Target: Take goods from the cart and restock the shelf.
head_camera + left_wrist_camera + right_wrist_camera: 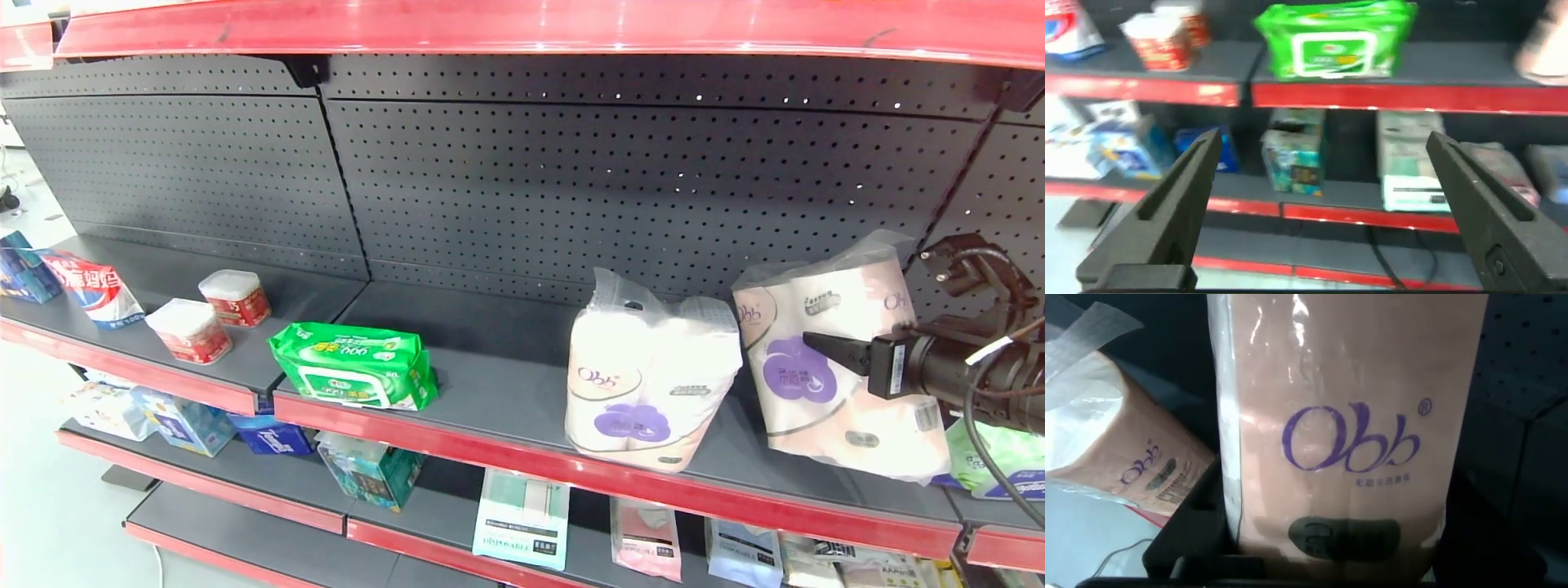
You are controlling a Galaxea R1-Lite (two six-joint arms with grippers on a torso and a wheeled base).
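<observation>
The right gripper (1335,482) is clamped on a roll pack (796,380), which is tilted over the right end of the shelf (506,327). A second pack (645,376) stands at the shelf's front edge, right of its middle. Green wipes (355,366) lie at the front edge, left of middle. The left gripper (1323,137) hangs spread wide before the shelf, facing the lower tiers.

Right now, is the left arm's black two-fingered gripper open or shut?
Open. The left gripper holds its black fingers wide apart, nothing between them; the red-edged shelf shows through the gap.
</observation>
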